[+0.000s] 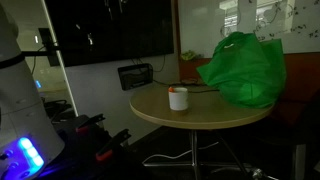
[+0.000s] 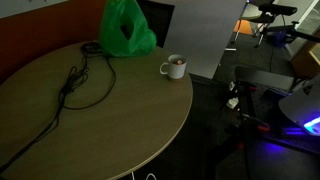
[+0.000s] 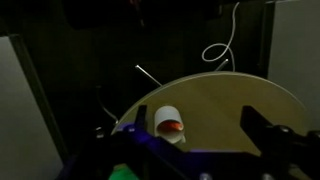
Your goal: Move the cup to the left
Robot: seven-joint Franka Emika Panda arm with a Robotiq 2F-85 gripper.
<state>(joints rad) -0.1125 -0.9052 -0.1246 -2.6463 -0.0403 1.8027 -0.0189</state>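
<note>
Arm: the white arm (image 1: 12,90) stands low beside the round table (image 1: 200,115), off its edge and well apart from the green bag (image 1: 243,68); a blue glow shows at its foot.
Wrist: the wrist view looks in over the table's rim toward the side where the bag stands, with the cup ahead of the gripper.
Gripper: the gripper (image 3: 195,128) hangs short of the table, on the cup's far side from the bag.
Jaws: set wide, one dark finger (image 3: 262,128) at the right of the wrist view and its mate at the left; they hold nothing and touch nothing.
Cup: the cup (image 2: 174,67) stands upright on the table, near the bag but not touching it, between the bag and the table's edge in both exterior views.
Cup contents: something reddish-brown shows inside the mouth in the wrist view; too dim to tell what it is.
Green bag: slumped on the table, bulging, top gathered; its contents are hidden.
Cable: a black cable (image 2: 80,80) trails across the tabletop from the bag's foot, on the side away from the cup.
</note>
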